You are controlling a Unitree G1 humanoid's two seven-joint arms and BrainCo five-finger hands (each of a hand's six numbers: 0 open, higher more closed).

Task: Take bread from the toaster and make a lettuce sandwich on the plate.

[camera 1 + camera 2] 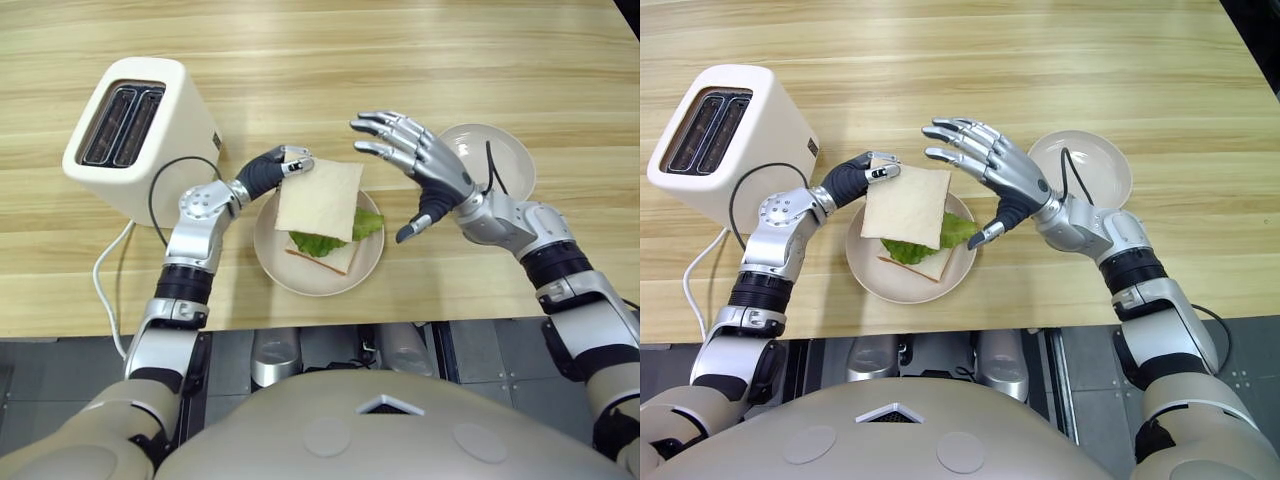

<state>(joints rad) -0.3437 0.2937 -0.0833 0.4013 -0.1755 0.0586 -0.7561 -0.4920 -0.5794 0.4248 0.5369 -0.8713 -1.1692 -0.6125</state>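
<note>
A beige plate [300,282] in front of me carries a bread slice [335,260] with a green lettuce leaf [318,241] on it. My left hand [268,171] is shut on the upper left corner of a second bread slice [318,198], held tilted over the lettuce. My right hand [412,152] hovers open just right of that slice, fingers spread, holding nothing. A cream toaster [140,130] stands at the left with both slots empty.
A smaller empty white plate [510,160] lies behind my right wrist. The toaster's white cord [105,285] runs off the table's front edge at the left. Bare wooden tabletop [400,50] stretches across the back.
</note>
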